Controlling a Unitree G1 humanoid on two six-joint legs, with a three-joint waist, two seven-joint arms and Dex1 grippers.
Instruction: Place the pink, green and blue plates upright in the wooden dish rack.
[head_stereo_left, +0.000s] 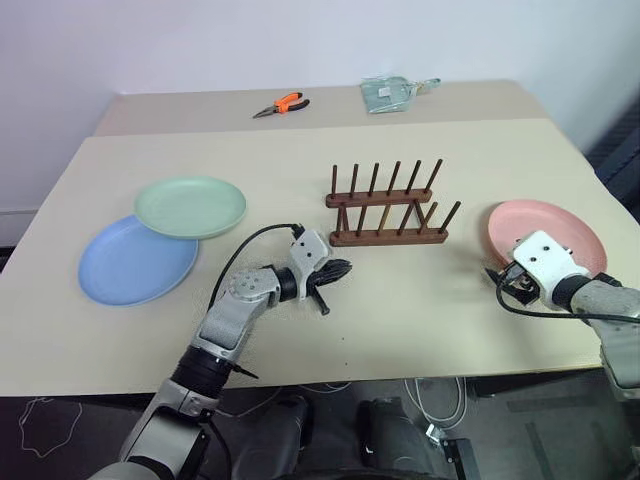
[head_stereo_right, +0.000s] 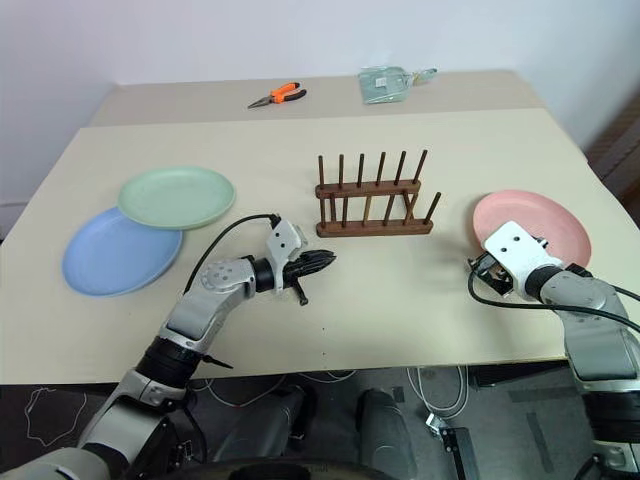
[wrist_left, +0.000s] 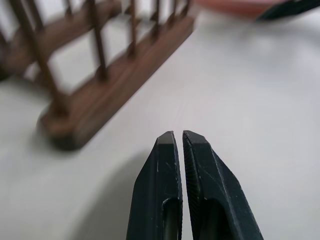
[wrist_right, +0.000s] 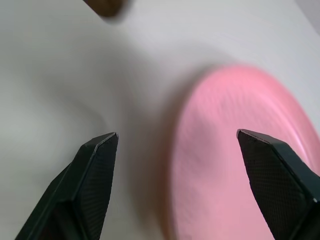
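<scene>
Orange pliers (head_stereo_left: 283, 104) and a clear bag (head_stereo_left: 390, 94) lie far back on the table (head_stereo_left: 300, 330). The wooden dish rack (head_stereo_left: 387, 208) stands empty. The left tool (wrist_left: 178, 137) is pinched closed beside it, and the right tool (wrist_right: 177, 137) gapes wide over the round pink plate (head_stereo_left: 545, 232).

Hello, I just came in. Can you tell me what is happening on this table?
A robot is putting plates into a wooden dish rack, which holds none yet. Its right gripper, fingers open, is at the near edge of the pink plate, which lies flat on the table. Its left gripper is shut and holds nothing, in front of the rack. The green plate overlaps the blue plate.
</scene>
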